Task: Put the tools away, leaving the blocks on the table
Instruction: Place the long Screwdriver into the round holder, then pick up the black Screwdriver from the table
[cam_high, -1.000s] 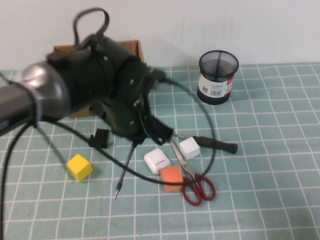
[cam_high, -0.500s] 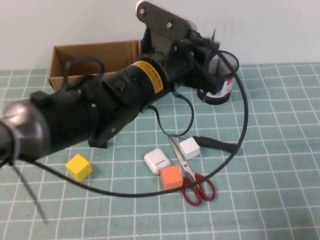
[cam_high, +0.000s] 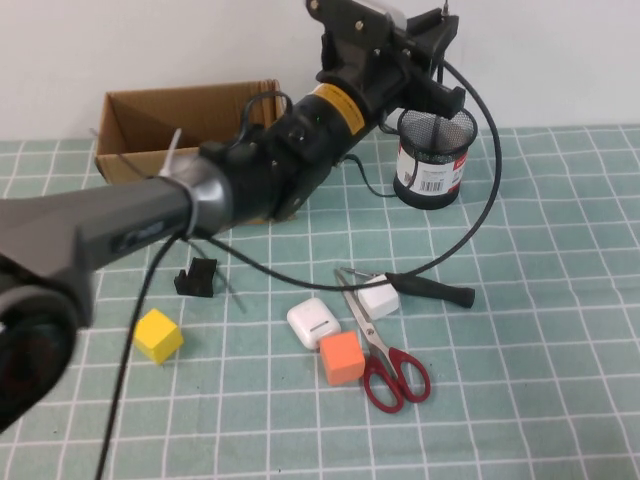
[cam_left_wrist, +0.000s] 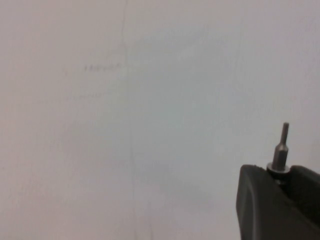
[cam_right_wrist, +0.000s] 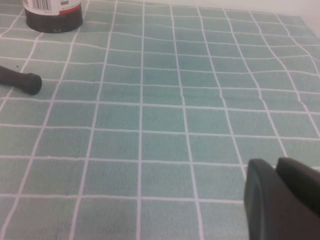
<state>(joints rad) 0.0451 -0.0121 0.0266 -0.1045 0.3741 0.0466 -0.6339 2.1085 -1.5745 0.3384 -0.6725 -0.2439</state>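
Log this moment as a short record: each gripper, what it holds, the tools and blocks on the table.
left gripper: raised above the mesh cup, jaws shut on the thin driver, metal tip poking out
right gripper: low over the table, jaws shut, holding nothing
scissors: flat on the table, beside the orange block
screwdriver: lying by the white block
yellow block: apart, toward the left
cardboard box: open, at the back

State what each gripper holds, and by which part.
The left gripper, raised above the mesh cup, pinches the thin driver near its metal tip. The right gripper is shut and empty, low over the table.
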